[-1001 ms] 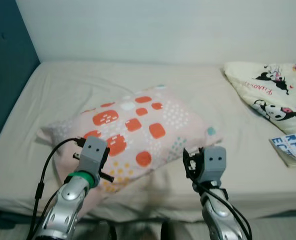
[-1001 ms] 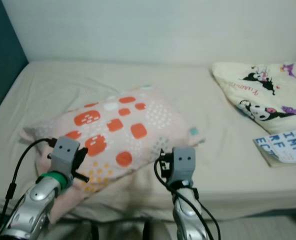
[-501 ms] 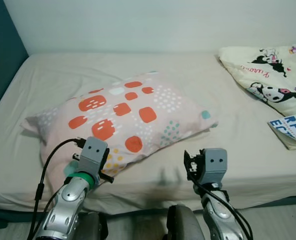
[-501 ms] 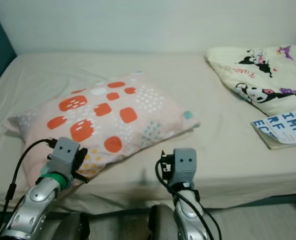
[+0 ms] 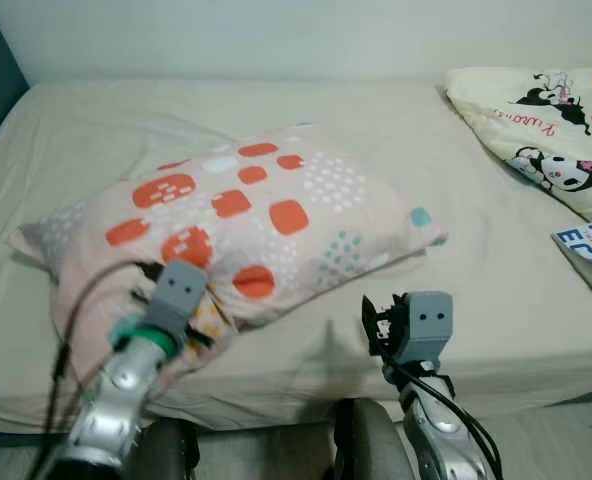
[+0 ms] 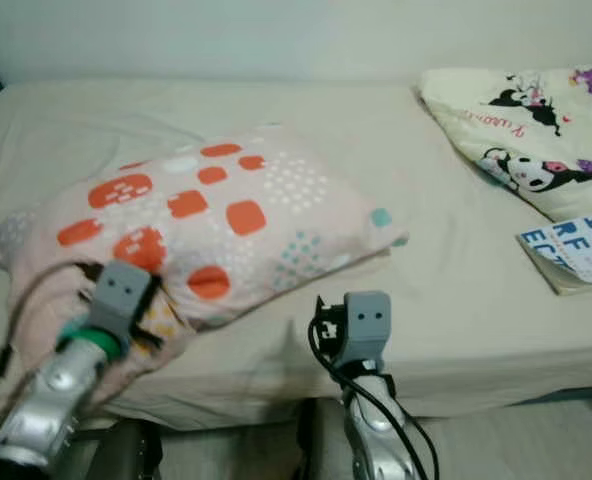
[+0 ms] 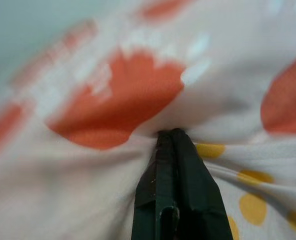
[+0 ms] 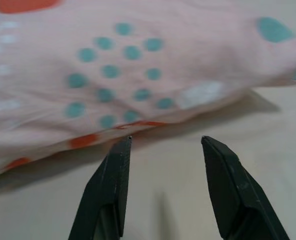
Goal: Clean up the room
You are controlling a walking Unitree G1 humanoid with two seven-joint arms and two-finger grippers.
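Observation:
A pink pillow [image 5: 266, 200] with orange patches and teal dots lies slantwise on the beige bed [image 5: 496, 300]. My left gripper [image 7: 170, 136] is shut on the pillow's fabric at its near left end. The cloth bunches around the black fingers [image 7: 183, 170], and in the eye views the pillow folds over them above the wrist block [image 5: 181, 288]. My right gripper [image 8: 165, 142] is open and holds nothing. It hovers low over the sheet, just in front of the pillow's near edge [image 8: 138, 125], and its wrist block [image 5: 421, 322] stands near the bed's front edge.
A folded cream blanket [image 5: 546, 120] with cartoon prints lies at the back right of the bed. A book [image 5: 591, 250] lies near the right edge. A white wall [image 5: 276, 35] runs behind the bed, and my own legs [image 5: 361, 445] show below the mattress front.
The view has shifted as I moved. The pillow's near left end now bunches up around my left gripper, which sits deeper in the cloth. The right gripper keeps its open pose.

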